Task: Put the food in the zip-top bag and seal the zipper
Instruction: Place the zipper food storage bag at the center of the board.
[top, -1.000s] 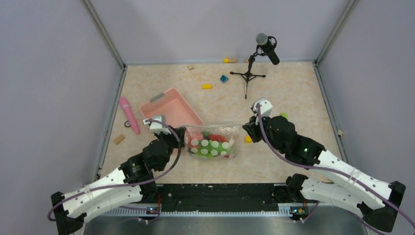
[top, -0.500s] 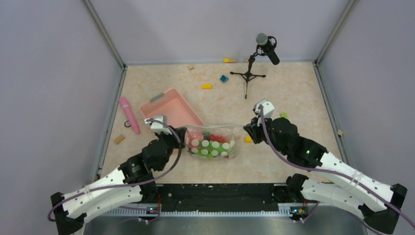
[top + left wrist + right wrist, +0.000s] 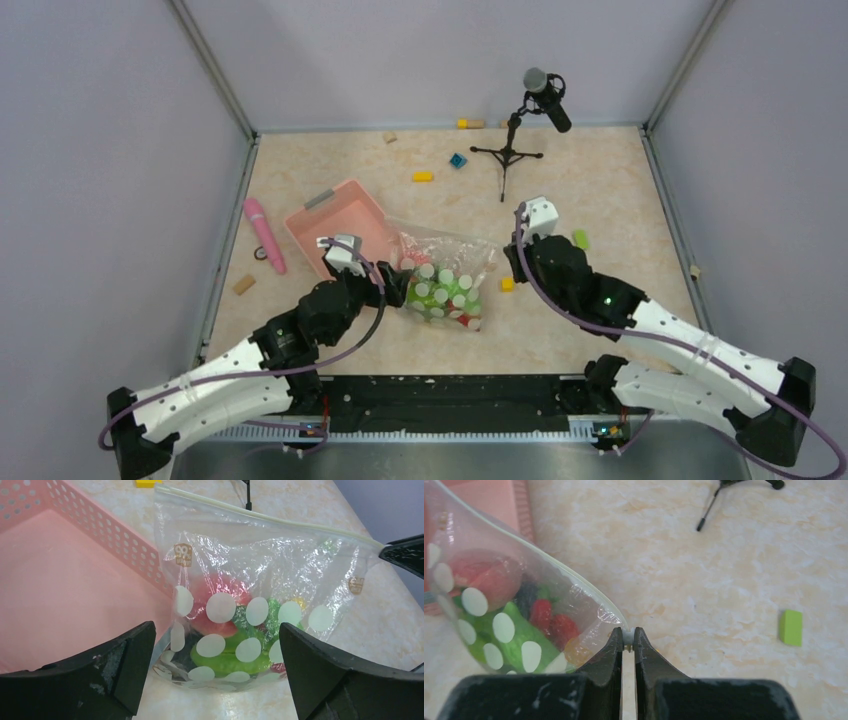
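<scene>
— Where's the food (image 3: 225, 650)?
— All down in the bottom of the zip-top bag (image 3: 260, 580), green and red pieces heaped behind the white dots. The bag sits on the table between the two arms, and the side nearer the left arm seems to lean on the corner of the pink basket (image 3: 60, 580)
— Why does it stand up like that?
— The right gripper (image 3: 628, 640) is clenched on the end of the zipper (image 3: 270, 522), right at the bag's corner. That draws the mouth edge taut and high while the weight of the food sags below
— And the other pincer?
— The left gripper (image 3: 216, 635) is spread wide, grasping nothing. The bag's lower half lies just in front of it, framed between the two fingers, touching neither as far as I can see
— Is it sealed?
— The strip reads as one straight whitish line, so I'd guess yes, though I can't be sure of the end by the basket
</scene>
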Motion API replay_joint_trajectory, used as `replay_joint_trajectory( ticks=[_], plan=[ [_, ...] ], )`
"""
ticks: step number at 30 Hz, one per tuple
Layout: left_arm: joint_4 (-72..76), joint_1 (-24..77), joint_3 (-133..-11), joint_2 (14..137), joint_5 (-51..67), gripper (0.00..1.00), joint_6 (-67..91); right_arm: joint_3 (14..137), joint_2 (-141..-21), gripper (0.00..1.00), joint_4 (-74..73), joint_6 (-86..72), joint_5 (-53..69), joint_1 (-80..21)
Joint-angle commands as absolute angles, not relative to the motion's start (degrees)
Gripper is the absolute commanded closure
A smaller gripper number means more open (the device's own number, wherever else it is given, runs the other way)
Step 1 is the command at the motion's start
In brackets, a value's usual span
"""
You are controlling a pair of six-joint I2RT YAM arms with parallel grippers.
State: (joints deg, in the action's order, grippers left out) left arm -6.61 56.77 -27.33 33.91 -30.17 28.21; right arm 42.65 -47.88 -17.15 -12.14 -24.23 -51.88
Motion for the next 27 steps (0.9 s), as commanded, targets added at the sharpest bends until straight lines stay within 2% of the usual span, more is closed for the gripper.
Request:
replay_joint_trajectory(
  ticks=[1,16,27],
  plan=[
    [-4.8,56.6,-30.5,32.9,-29.4,0.02,27.8,47.1,-53.4,1.00,-14.0,-14.9,-36.7,-49.8],
    [-8.6,56.6,-30.3,31.2,-37.5,0.01,29.9,50.7,-70.7,1.00,-4.4,-18.8,-32.8,-27.8],
    [-9.2,56.6,-30.6,32.0,-39.6,0.02,30.2,51.5,-73.6,1.00,-12.1,-31.9,-32.6,-13.3]
  ],
)
